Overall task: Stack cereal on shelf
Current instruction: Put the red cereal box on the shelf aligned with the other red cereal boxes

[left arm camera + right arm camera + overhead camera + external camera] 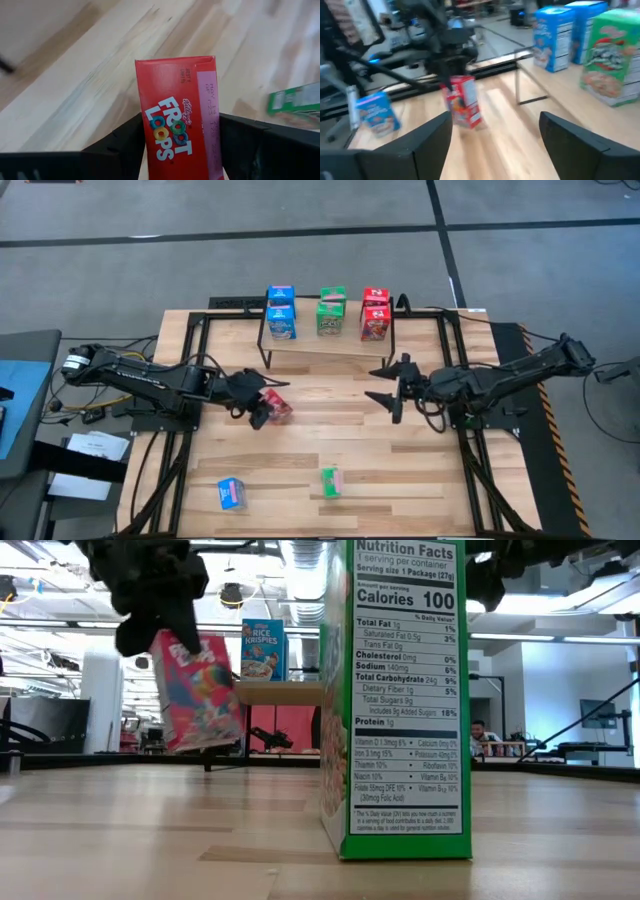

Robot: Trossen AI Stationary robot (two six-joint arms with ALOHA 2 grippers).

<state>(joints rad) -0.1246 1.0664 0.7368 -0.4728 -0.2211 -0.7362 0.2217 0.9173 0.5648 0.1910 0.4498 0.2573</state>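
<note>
Six cereal boxes already sit on the shelf (325,345) at the far edge of the bench (400,470), two deep in three colour groups: blue Rice Krispies boxes (281,313) at the left end, green boxes (331,312) in the middle, red boxes (375,315) at the right end. Three remain to be shelved. One is the red Froot Loops box (180,120), held clear of the bench, tilted, in the left gripper (262,402), whose jaws are closed on its sides; it hangs over the middle of the bench, toward the left edge and well short of the shelf. The other two lie near the front edge: a blue box (231,494) toward the front-left corner and a green box (331,481) about midway along. The right gripper (388,385) waits over the bench's right half, jaws spread wide and holding nothing. By my judgement the task is about two-thirds done, with the seventh box in transit and two pickups left.
</note>
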